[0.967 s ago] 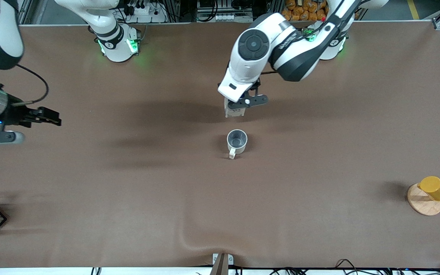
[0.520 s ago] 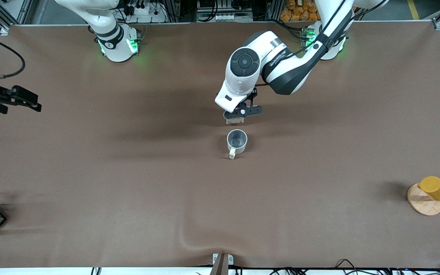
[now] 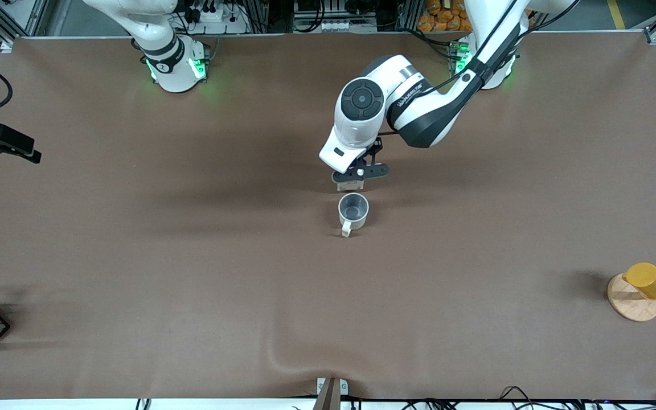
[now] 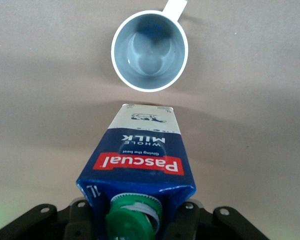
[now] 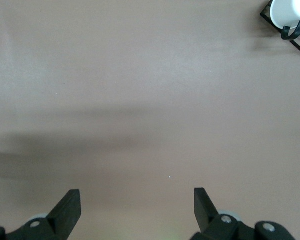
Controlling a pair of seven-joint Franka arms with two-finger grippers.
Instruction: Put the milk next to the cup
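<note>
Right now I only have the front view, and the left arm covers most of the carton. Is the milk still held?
Observer: Yes. In the left wrist view the left claw grips the milk at its capped top.
Operator: Has it hit the cup?
Observer: No. A strip of bare table shows between the carton's base and the cup.
Operator: And the right claw?
Observer: The right claw is open over bare table, waiting at the right arm's end.
</note>
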